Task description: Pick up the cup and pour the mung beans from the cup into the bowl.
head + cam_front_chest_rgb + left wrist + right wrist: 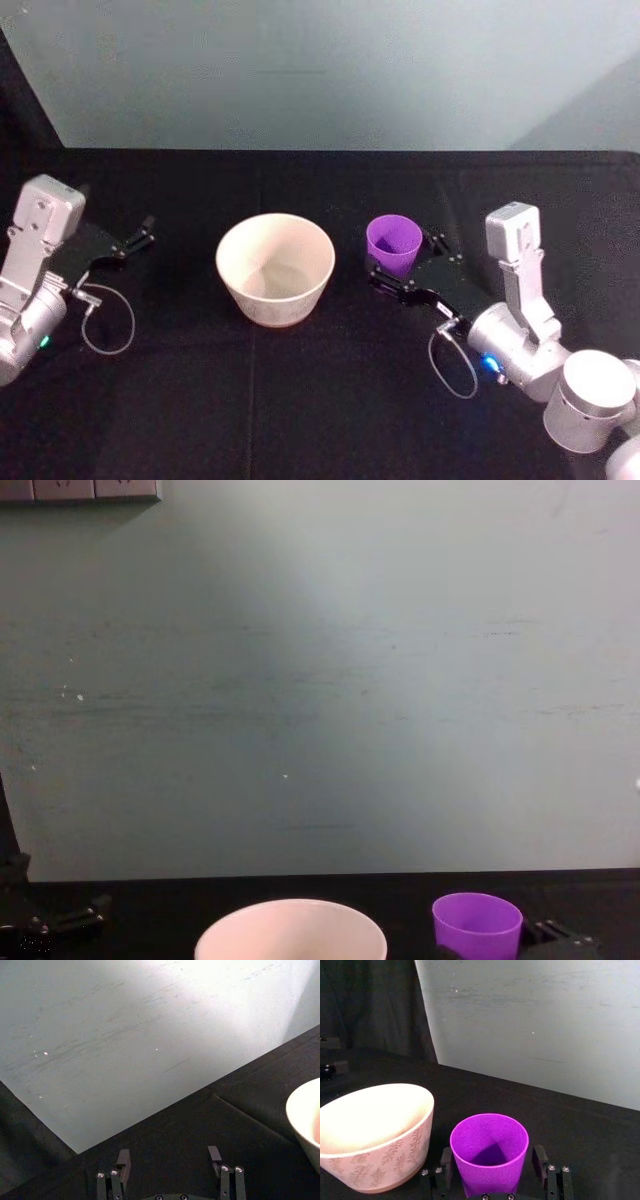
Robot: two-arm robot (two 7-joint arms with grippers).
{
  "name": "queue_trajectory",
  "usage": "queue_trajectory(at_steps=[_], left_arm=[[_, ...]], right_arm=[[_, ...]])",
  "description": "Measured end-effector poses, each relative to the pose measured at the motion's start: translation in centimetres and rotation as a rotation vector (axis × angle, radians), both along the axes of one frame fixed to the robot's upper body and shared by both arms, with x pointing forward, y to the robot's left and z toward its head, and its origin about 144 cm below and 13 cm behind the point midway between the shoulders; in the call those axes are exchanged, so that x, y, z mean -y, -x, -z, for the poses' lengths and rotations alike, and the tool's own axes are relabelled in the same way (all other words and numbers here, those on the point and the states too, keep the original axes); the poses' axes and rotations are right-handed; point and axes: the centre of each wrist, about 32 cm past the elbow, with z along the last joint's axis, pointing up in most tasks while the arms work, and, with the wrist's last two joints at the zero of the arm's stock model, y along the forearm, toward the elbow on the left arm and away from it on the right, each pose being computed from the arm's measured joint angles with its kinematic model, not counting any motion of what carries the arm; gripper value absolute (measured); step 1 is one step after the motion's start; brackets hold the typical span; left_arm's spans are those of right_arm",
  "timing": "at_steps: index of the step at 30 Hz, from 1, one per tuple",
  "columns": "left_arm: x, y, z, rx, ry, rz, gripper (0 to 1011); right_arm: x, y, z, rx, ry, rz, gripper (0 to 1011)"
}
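While my right gripper [403, 256] sets its jaws apart astride the purple cup [393, 240], just right of the cream bowl [275, 305] on the bench [300, 400], I judge the grasp is in hand: close firmly, lift, then tip over the bowl; the left gripper [135, 240] sits parked at the far left, jaws apart.

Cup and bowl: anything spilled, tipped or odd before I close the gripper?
Nothing spilled or tipped. The cup stands upright between the open fingers of the right gripper, beside the upright bowl. One oddity: no beans show inside the cup, though its bottom is partly hidden. The left gripper sits open, far left.
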Motion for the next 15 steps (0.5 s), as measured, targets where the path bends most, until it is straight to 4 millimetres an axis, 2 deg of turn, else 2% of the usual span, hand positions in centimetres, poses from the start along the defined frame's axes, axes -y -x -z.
queue_trajectory(at_steps=[11,14,15], left_arm=[[0.0,0.0,0.0,0.0,0.0,0.0,1000],[0.0,0.0,0.0,0.0,0.0,0.0,1000],[0.0,0.0,0.0,0.0,0.0,0.0,1000]], right_arm=[[-0.7,-1.1,0.1,-0.006,-0.016,-0.013,1000],[-0.8,-1.2,0.1,-0.006,-0.018,-0.014,967],[-0.8,-1.3,0.1,-0.006,-0.019,-0.014,929]])
